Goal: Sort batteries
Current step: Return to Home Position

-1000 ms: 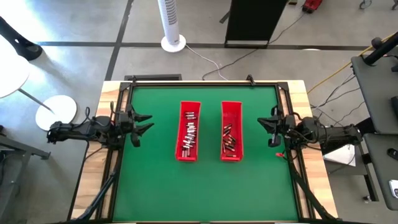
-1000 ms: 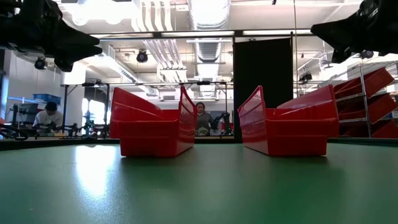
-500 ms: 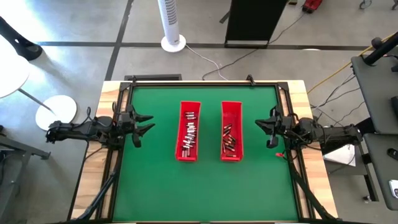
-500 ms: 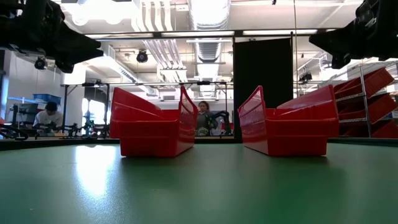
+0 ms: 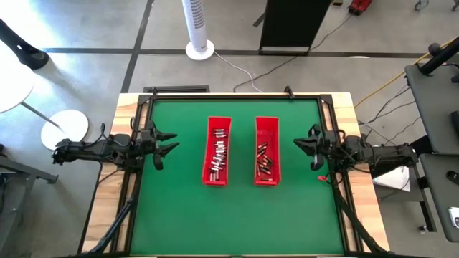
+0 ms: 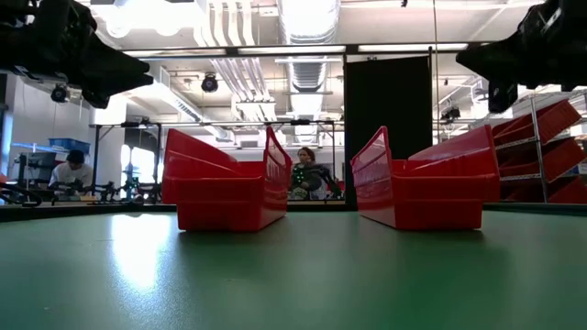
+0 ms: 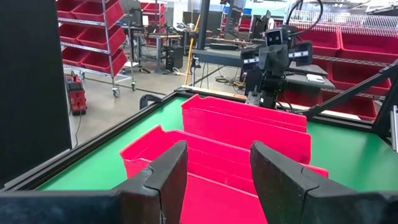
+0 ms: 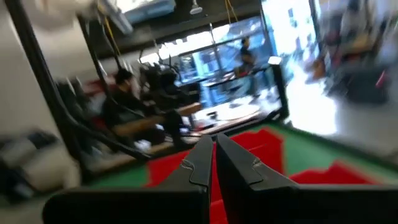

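i've got the left gripper [image 5: 163, 145] at the green mat's [image 5: 179, 211] left edge, fingers spread. the right gripper [image 5: 307, 146] sits opposite, fingers pressed together. batteries [image 5: 218, 153] lie in both red trays [image 5: 219, 120].

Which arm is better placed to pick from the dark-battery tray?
Right. The right gripper sits at the table edge beside the dark-battery tray; the left gripper would have to cross the silver-battery tray first.

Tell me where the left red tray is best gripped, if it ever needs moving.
Probably its long outer wall, mid-length, pinched from above: the left red tray is narrow, open-topped, thin-rimmed, with batteries spread along its length. That wall faces the open left end effector.
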